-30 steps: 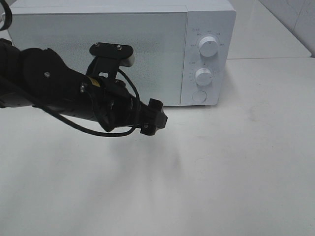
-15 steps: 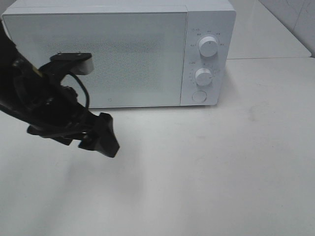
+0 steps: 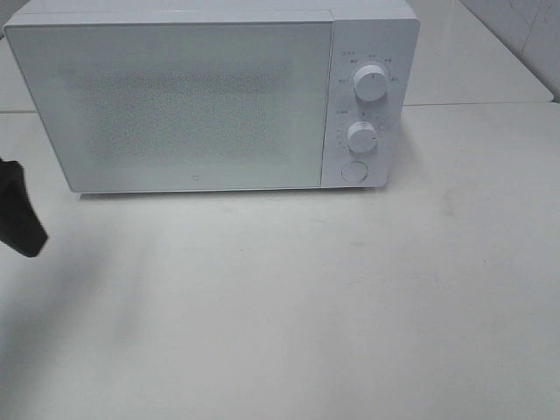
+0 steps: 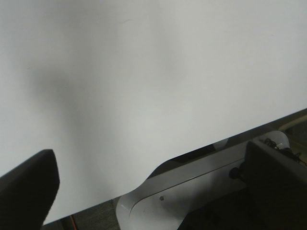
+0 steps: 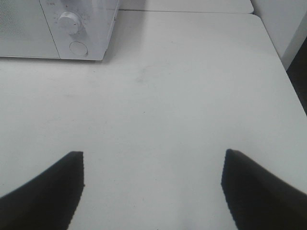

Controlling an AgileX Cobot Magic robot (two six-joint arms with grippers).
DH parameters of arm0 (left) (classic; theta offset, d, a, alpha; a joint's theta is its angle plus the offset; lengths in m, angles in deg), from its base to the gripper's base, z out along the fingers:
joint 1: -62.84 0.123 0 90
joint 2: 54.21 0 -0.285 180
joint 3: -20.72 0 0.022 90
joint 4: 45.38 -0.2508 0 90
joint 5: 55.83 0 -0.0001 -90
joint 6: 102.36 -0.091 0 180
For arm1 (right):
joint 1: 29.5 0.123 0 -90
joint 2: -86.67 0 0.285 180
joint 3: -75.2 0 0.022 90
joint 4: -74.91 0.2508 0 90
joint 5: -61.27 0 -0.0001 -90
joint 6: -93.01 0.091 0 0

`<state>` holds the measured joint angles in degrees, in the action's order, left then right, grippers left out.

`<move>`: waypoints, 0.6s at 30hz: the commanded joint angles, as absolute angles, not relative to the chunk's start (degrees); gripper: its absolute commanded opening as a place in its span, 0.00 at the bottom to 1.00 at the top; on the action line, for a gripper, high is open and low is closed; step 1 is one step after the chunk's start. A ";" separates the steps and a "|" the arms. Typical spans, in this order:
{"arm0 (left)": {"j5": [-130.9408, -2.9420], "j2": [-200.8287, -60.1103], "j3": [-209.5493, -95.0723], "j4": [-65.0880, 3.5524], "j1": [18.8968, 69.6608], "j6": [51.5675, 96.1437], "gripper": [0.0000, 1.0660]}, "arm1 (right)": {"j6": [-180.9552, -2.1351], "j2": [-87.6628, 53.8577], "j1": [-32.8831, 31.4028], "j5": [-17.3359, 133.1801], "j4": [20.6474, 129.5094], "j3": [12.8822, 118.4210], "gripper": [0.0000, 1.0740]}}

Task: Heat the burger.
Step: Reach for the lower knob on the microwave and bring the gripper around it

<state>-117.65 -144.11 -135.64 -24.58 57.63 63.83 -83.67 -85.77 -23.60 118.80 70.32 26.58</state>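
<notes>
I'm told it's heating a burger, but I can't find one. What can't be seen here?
- Burger: in no view; the shut, frosted microwave door hides whatever is inside.
- Dial markings, high view: too small to read.
- Left gripper, high view: mostly cut off by the left edge.

The room was basically all white. A big, slightly scuffed white table [image 3: 350, 306] spread out under and ahead of the jaws of the right gripper [image 5: 152, 154], with a second white tabletop [image 3: 472, 66] butted against its far edge. Further off to those jaws' right were white wall tiles [image 3: 535, 26]. Dark floor [image 5: 301, 84] showed past the table's right edge, beside a white panel [image 5: 280, 24]. The light was soft and even, with only faint shadows.
</notes>
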 commanded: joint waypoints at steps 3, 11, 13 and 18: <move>-122.17 -138.26 -135.52 -30.54 64.85 67.90 0.94 | -83.21 -87.32 -24.06 118.46 70.44 26.52 0.71; -122.86 -127.32 -133.00 -31.86 68.46 68.93 0.94 | -83.21 -87.32 -24.06 118.46 70.44 26.52 0.71; -122.69 -126.06 -132.09 -31.86 68.46 68.93 0.94 | -83.21 -87.32 -24.06 118.46 70.44 26.52 0.71; -121.43 -118.21 -125.84 -32.49 68.46 68.93 0.94 | -83.21 -87.32 -24.06 118.46 70.44 26.52 0.71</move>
<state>-122.12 -118.95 -126.70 -32.31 68.29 68.41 -83.67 -85.77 -23.60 118.80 70.32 26.58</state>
